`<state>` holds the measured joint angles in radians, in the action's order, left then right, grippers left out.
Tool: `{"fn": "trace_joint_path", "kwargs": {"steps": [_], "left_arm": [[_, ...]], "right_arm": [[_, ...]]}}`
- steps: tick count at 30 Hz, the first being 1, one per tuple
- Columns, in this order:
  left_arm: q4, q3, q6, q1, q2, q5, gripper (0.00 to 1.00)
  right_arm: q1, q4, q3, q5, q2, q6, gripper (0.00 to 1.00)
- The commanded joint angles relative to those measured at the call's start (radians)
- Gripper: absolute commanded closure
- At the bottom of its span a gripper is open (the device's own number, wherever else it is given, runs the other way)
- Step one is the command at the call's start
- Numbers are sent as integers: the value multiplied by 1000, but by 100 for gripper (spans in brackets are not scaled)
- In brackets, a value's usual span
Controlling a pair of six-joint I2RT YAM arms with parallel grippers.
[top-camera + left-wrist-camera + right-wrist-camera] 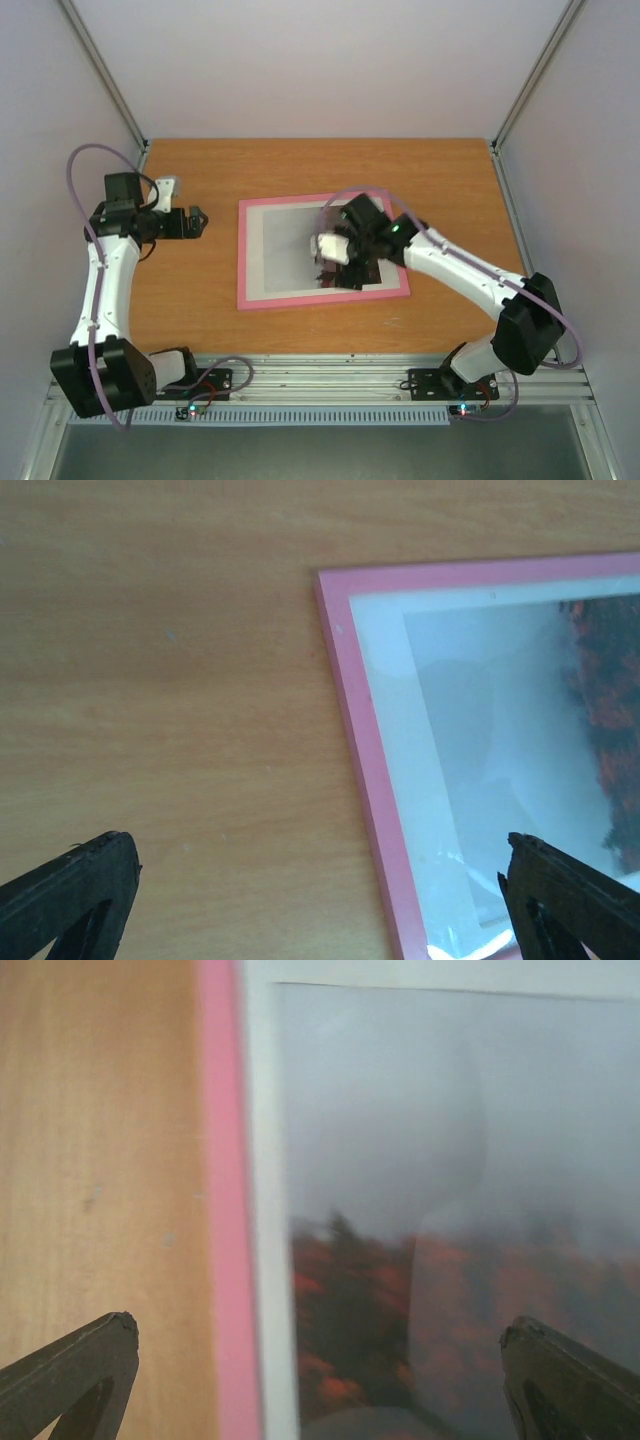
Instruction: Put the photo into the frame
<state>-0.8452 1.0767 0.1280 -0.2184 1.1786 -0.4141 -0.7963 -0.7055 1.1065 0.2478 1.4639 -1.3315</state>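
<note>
Two grippers: my left gripper (318,840) and right gripper (318,1322) gape wide, grasping nothing.
Photo (440,1160): I'd press it lightly and flat, square within the frame (222,1210).

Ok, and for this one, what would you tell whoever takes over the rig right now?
Left gripper: open, empty, over the wooden table beside the left edge of the large pink-rimmed rectangular picture frame.
Right gripper: open, empty, above the frame's right part.
The frame lies flat mid-table. The glossy print of grey sky over red-orange trees lies inside its white mat border.
Done: the print appears placed.
Left: check that it sits square, then clear both arms. Whether anything else must be fitted cannot be told.
</note>
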Motion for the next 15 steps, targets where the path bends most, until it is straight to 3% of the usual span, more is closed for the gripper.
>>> {"fn": "trace_joint_path", "kwargs": {"steps": [1, 4, 10, 15], "left_arm": [[-8, 143, 112, -4, 91, 47, 1], [-75, 202, 168, -3, 166, 5, 1], [-18, 159, 181, 34, 192, -13, 1], [-19, 160, 179, 95, 229, 6, 1]], "right_arm": [[191, -238, 167, 105, 31, 113, 1], [303, -286, 218, 109, 39, 118, 2], [544, -376, 356, 185, 109, 161, 1], [654, -402, 414, 239, 174, 212, 2]]}}
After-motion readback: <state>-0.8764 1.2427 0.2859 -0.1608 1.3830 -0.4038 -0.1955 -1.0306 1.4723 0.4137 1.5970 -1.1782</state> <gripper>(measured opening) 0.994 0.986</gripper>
